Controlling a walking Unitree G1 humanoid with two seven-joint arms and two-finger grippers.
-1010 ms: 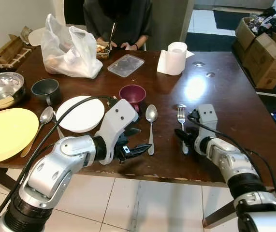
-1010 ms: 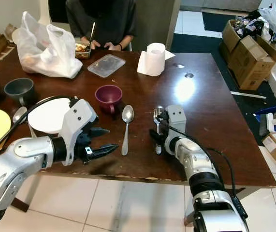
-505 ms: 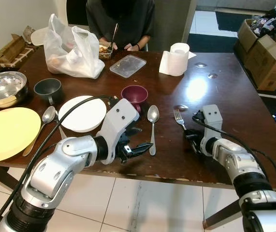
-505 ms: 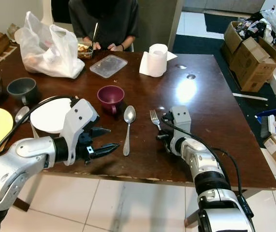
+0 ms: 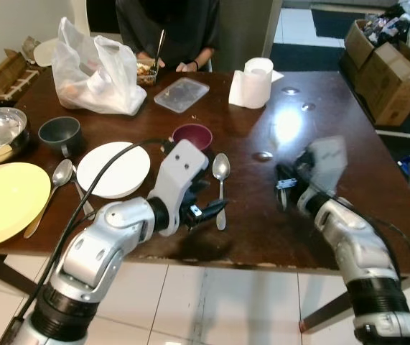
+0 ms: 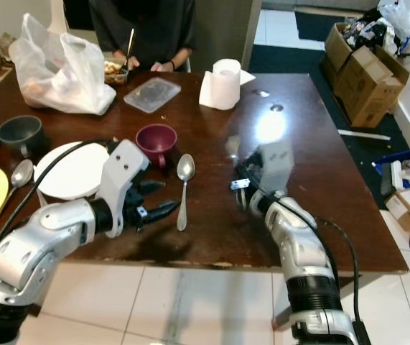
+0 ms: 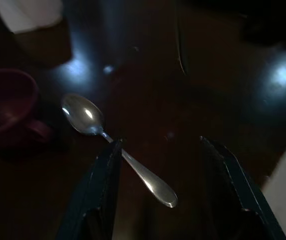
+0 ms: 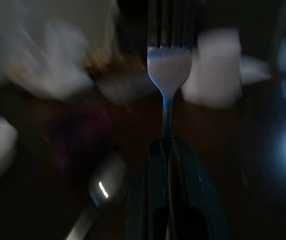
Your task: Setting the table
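Right gripper (image 8: 169, 150) is clamped on the fork (image 8: 169, 60), raised above the dark wooden table (image 5: 362, 165). Left gripper (image 7: 160, 170) hovers spread wide over one spoon (image 5: 220, 180) beside the maroon cup (image 5: 192, 135). Counted: two spoons, second (image 5: 59, 175) between the white plate (image 5: 113, 169) and the yellow plate (image 5: 3, 203).

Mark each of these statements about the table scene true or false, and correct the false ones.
1. The right gripper is shut on the fork. True.
2. The left gripper grips the spoon. False: its fingers are open, with the spoon lying on the table.
3. The maroon cup sits beside the white plate. True.
4. The paper roll lies on the yellow plate. False: it stands on the table's far side.
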